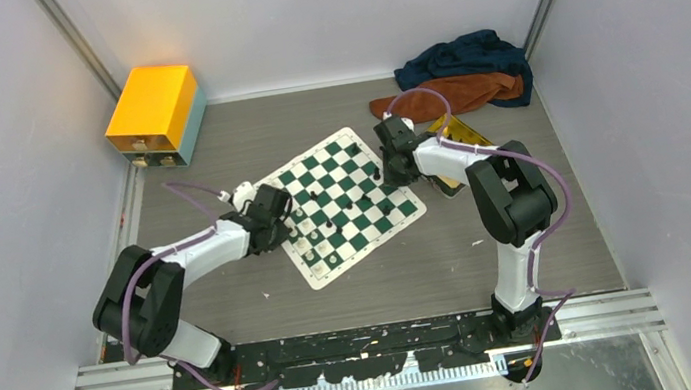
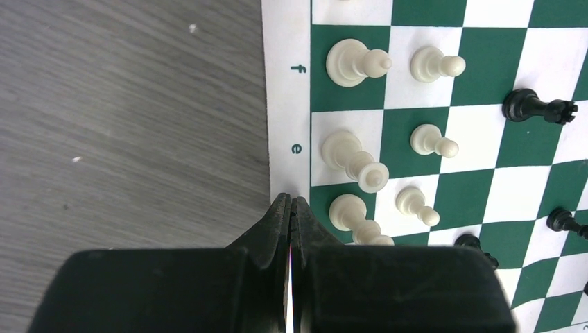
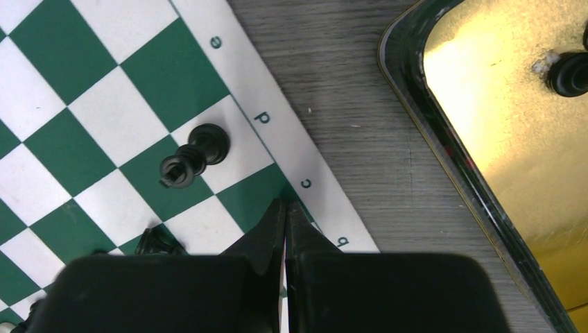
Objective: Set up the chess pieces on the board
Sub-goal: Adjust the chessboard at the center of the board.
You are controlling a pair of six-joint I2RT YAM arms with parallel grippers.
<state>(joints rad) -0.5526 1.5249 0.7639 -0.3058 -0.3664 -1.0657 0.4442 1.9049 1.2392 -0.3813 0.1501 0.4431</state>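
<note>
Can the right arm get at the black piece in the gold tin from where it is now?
Probably yes: the black piece sits in the open gold tin, close beside the shut right end effector, with nothing between them.

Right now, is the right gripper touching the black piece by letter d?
Apart. The right wrist view shows bare board between the right gripper and the black piece.

A: Walls?
B: Plain pale grey panels (image 1: 327, 6) on 3 sides, metal post (image 1: 80, 43) in each back corner
A: Surface?
B: Grey wood-grain tabletop (image 1: 548, 229), alu rails (image 1: 619, 310) along near edge
A: Anything else?
B: Yellow box (image 1: 154, 109) w/ teal side, back left; dark blue cloth (image 1: 460, 57) bunched against rust-orange cloth (image 1: 454, 95), back right
</note>
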